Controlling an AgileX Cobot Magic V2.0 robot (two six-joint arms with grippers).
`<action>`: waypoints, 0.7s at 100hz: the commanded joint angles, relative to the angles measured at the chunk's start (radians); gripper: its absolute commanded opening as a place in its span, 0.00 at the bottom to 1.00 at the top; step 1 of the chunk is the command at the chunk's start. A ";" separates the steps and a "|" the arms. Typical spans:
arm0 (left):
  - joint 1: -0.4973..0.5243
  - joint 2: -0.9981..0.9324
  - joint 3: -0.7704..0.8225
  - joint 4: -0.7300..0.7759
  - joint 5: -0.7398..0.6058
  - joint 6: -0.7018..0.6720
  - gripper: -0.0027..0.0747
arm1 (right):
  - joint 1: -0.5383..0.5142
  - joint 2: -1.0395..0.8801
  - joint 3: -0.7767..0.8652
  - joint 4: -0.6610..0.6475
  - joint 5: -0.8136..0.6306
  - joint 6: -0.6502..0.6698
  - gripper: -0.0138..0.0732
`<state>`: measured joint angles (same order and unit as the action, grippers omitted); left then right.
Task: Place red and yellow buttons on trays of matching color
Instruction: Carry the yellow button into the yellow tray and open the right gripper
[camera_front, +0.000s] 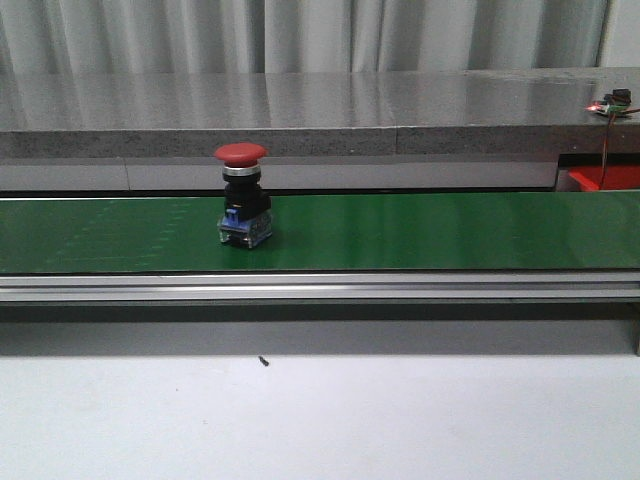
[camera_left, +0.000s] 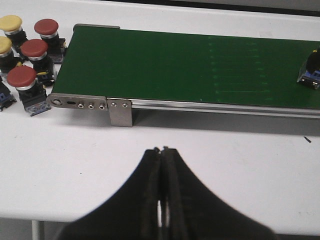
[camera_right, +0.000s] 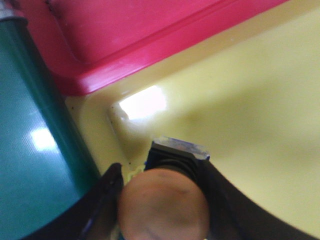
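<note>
Pale curtains hang behind a grey stone ledge, and in front of it a long green belt (camera_front: 420, 232) runs across the white tabletop (camera_front: 320, 420).

At the belt's left end, in the left wrist view, a cluster of spare buttons (camera_left: 27, 55) stands on the tabletop: two with yellow caps and three with red caps, close together just beside the belt's metal end bracket. The left pincer (camera_left: 162, 151) hangs above bare tabletop near that end, its black fingers pressed together with nothing between them.

Further along, left of the belt's middle in the front view, one red button (camera_front: 242, 207) stands upright on the green surface, its red mushroom cap on top and a blue base below.

At the far right, the red tray (camera_front: 606, 178) sits just behind the belt's end. The right wrist view shows a yellow tray (camera_right: 250, 100) right beside it, rims almost touching. The right pincer (camera_right: 165, 200) is closed around a held button (camera_right: 167, 212) over the yellow tray's corner. Its cap is blurred and dull, so I cannot tell its colour, nor whether its base touches the tray.
</note>
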<state>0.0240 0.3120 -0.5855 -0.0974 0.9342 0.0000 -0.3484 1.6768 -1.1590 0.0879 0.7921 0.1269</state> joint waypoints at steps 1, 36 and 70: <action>-0.009 0.011 -0.022 -0.013 -0.063 0.000 0.01 | -0.009 -0.007 -0.023 0.006 -0.049 -0.012 0.40; -0.009 0.011 -0.022 -0.013 -0.063 0.000 0.01 | -0.009 0.023 -0.023 0.013 -0.053 -0.012 0.73; -0.009 0.011 -0.022 -0.013 -0.063 0.000 0.01 | -0.009 -0.049 -0.023 0.002 -0.045 -0.031 0.72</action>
<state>0.0240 0.3120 -0.5855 -0.0974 0.9342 0.0000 -0.3484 1.7128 -1.1583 0.0938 0.7631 0.1229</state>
